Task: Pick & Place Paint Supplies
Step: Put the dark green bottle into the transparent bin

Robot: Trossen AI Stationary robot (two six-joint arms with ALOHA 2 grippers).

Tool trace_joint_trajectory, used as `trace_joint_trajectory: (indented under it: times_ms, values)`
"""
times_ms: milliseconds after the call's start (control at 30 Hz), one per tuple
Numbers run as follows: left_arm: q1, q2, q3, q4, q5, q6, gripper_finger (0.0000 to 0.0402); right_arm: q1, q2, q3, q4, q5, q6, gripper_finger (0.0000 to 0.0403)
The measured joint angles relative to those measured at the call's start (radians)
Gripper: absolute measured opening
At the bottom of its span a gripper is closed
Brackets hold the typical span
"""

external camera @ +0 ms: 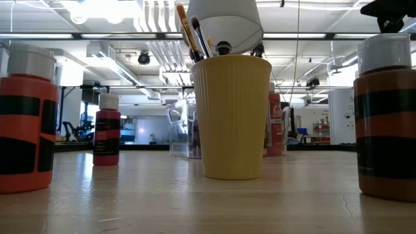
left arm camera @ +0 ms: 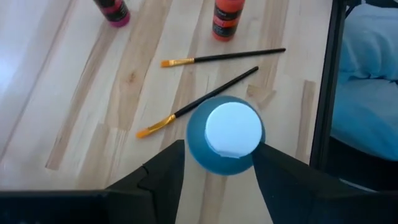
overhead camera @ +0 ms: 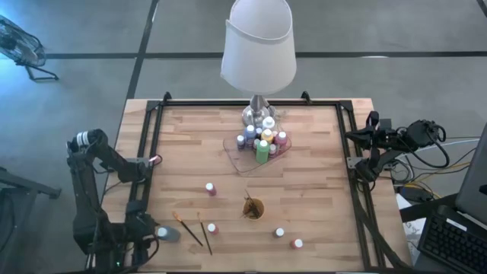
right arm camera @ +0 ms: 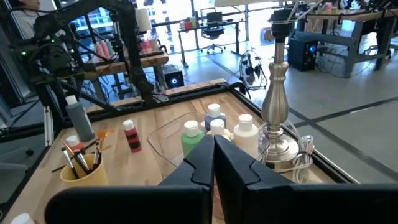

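A grey-blue, white-capped paint bottle (left arm camera: 227, 134) is below the part-open fingers of my left gripper (left arm camera: 219, 149) at the table's near left (overhead camera: 169, 234). Two thin dark brushes (left arm camera: 217, 57) (left arm camera: 199, 102) lie on the wood just beyond it. Loose bottles stand near them: a pink one (overhead camera: 210, 188) and red ones (overhead camera: 212, 227) (overhead camera: 279, 232) (overhead camera: 297, 243). The yellow cup (overhead camera: 253, 207) holds several brushes. More bottles stand in the clear tray (overhead camera: 242, 158). My right gripper (right arm camera: 214, 155) waits shut at the table's right edge. My left gripper is part open above the grey-blue bottle and does not hold it. The fingers come slanting down from the near left. Whether the bottle's base rests on the table, I cannot tell.
A lamp with a white shade (overhead camera: 259, 46) stands on its metal foot (overhead camera: 259, 114) at the far middle, right behind the tray. A black frame rail (overhead camera: 144, 167) runs along the table's left side beside my left arm. Bare wood lies between the tray and the loose bottles.
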State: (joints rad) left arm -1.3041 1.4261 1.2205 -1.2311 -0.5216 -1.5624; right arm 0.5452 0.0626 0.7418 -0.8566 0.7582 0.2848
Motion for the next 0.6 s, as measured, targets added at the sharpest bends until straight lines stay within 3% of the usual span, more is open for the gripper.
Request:
trace_joint_trajectory:
  times_ms: [600]
  values:
    - [0.032, 0.051, 0.000, 0.055, -0.053, 0.121, 0.0193, 0.000, 0.000, 0.000, 0.000, 0.000, 0.000, 0.0008]
